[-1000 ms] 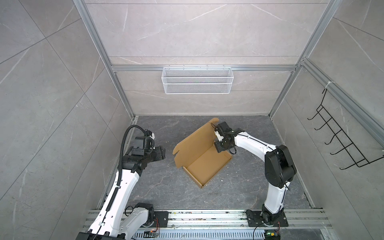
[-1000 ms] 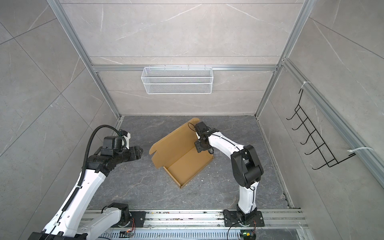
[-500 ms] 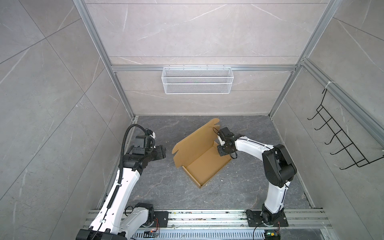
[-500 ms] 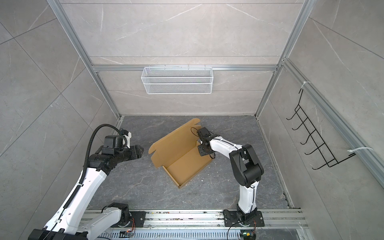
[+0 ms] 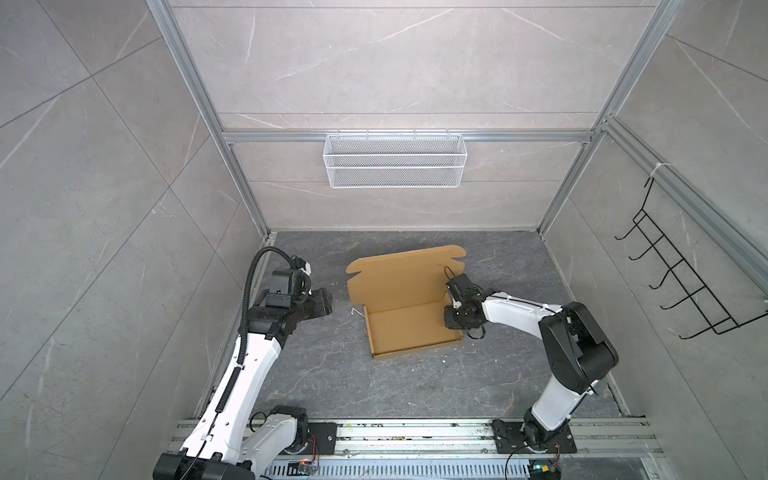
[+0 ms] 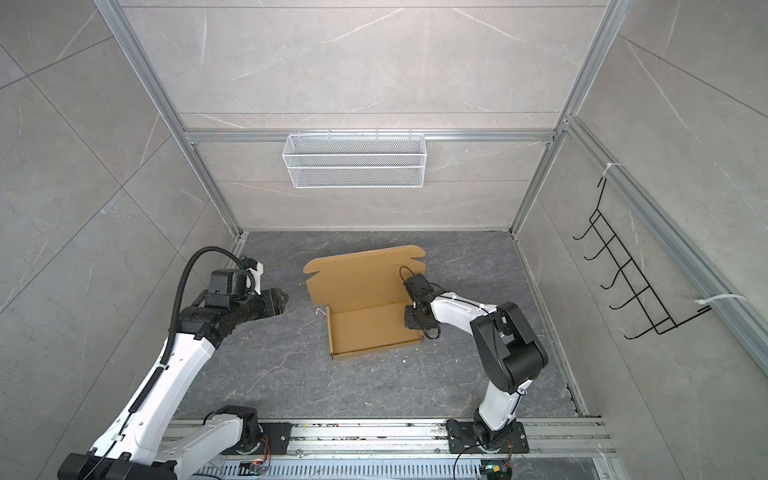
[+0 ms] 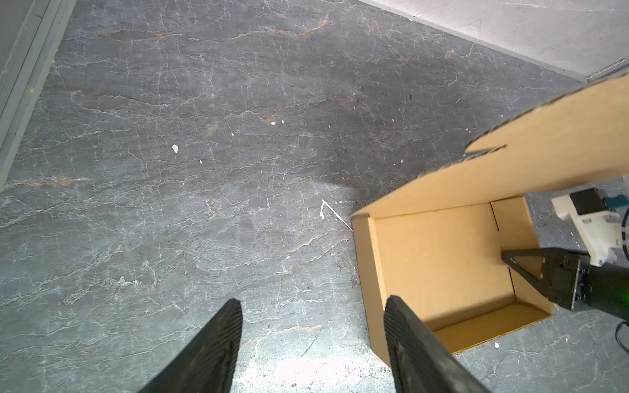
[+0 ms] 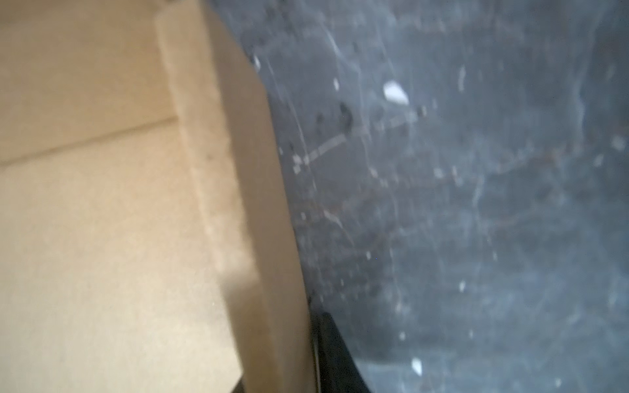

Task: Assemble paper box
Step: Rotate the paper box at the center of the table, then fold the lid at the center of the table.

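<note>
Paper box (image 5: 409,328) side wall clamped in right fingers (image 8: 335,350); left fingers (image 7: 218,340) apart, above bare floor (image 5: 332,374)

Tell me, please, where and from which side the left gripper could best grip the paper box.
Likely the left side wall of the paper box, from above: it stands upright with a free top edge, nearest the open left gripper, so its jaws can straddle it.

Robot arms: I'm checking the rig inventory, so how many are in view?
2. The left arm stands left of the paper box, clear of it; the right arm stands on its right, reaching the box's side wall. Nothing suggests a hidden third.
</note>
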